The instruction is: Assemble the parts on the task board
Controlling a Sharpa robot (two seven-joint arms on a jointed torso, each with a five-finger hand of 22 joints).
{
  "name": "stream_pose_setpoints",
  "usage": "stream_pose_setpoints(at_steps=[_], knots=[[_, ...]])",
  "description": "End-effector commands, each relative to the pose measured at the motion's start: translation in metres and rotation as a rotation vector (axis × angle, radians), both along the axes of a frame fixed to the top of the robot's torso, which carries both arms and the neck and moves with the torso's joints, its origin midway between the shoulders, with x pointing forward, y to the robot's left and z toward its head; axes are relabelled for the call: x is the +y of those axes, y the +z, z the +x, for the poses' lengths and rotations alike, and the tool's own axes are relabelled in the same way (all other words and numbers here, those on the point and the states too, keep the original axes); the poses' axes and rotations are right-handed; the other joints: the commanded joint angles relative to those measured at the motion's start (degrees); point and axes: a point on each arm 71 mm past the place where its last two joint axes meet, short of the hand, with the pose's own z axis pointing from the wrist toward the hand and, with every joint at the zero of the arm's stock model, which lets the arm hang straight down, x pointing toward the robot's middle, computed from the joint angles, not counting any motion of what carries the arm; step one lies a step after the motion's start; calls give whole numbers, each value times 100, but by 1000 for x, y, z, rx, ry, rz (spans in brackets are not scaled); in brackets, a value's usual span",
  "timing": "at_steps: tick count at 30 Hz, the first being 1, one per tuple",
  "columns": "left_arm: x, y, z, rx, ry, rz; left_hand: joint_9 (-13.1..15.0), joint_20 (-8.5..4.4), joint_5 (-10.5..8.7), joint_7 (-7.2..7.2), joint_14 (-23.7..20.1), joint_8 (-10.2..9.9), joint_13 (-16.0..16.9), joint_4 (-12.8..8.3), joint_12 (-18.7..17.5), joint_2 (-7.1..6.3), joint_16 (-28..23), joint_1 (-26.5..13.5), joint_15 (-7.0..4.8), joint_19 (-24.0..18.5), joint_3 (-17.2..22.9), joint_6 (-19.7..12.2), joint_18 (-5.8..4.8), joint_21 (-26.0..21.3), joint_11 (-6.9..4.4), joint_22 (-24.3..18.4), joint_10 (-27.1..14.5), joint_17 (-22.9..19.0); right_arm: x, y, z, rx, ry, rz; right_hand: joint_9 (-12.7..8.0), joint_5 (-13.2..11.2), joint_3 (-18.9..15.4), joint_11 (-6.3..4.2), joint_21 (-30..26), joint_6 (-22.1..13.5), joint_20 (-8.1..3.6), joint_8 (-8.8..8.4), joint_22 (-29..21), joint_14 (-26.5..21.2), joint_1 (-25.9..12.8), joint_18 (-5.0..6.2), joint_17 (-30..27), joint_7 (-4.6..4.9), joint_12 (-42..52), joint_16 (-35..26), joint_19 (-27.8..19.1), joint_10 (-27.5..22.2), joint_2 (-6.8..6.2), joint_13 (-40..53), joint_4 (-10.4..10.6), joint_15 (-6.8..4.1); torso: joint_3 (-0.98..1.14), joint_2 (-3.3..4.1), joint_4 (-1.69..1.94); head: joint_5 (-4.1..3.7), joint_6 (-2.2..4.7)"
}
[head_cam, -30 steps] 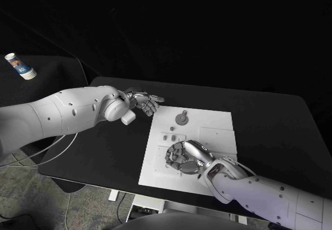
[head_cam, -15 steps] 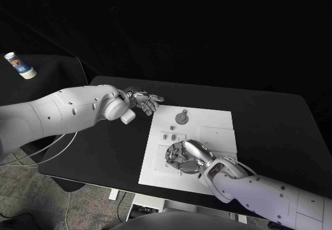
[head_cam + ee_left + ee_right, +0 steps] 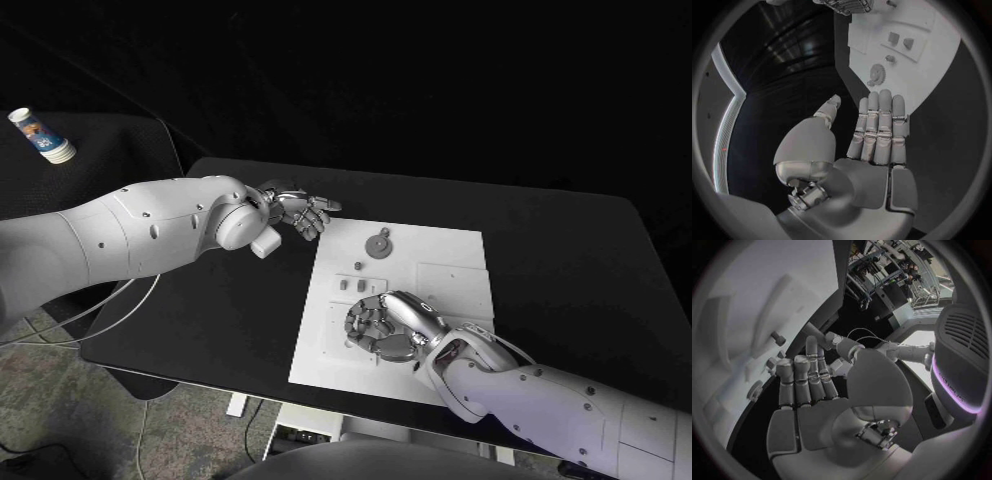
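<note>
Task board [image 3: 447, 262] lies flat in the middle of the black table [image 3: 577, 250], a white plate that looks rigid and need not be lifted. Its parts look small, hard and light, likely slippery against metal fingers, so a fingertip pinch by the rim or sides seems the sound hold. A grey gear [image 3: 379, 246] with a small tab at its top lies at the far left of the board; nearer sit two small blocks [image 3: 352, 286] and a small peg [image 3: 358, 267]. The left hand [image 3: 296, 213] hangs just off the board's far left corner, fingers straight and together, thumb apart, grasping nothing. The right hand [image 3: 387, 325] is over the board's near middle, fingers curled downward; whether it grips a part beneath cannot be told.
</note>
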Motion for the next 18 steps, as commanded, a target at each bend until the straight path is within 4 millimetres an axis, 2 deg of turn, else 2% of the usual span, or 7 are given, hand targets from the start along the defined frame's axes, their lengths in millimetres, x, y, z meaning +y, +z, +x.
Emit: stream_pose_setpoints(at_steps=[1,9,18], knots=[[-2,1,0,1,-17,-1,-9,-3,-16,9,-35,-21,-7,-24,-32,63,-20,-11,-10,-42,20,-39,81,-35,-3,-6,-30,-3,1,-1,-1,13,16,-5,163,15,43,43,869,3,-7,52,22,66,-8,366,-24,-4,-96,-38,62,121,85,-13,16,-2,-2,0,2,1,-7],[-2,1,0,3,-20,2,-9,-2,-16,9,-37,-21,-7,-24,-33,66,-22,-9,-9,-44,20,-39,80,-36,-2,-6,-31,-3,0,-2,-1,26,15,-13,188,15,72,55,865,-46,-3,67,55,81,-28,377,-95,8,-341,-129,81,190,111,-44,22,-6,-1,1,-1,-4,-10],[-2,0,0,6,-23,6,-10,-2,-16,9,-38,-21,-7,-23,-34,72,-23,-7,-8,-46,21,-40,79,-37,-2,-6,-32,-3,0,-4,-1,48,23,-14,285,9,110,129,829,-141,16,131,111,54,-73,386,-276,13,-930,-406,45,161,120,-69,10,21,1,2,-1,-15,-20]])
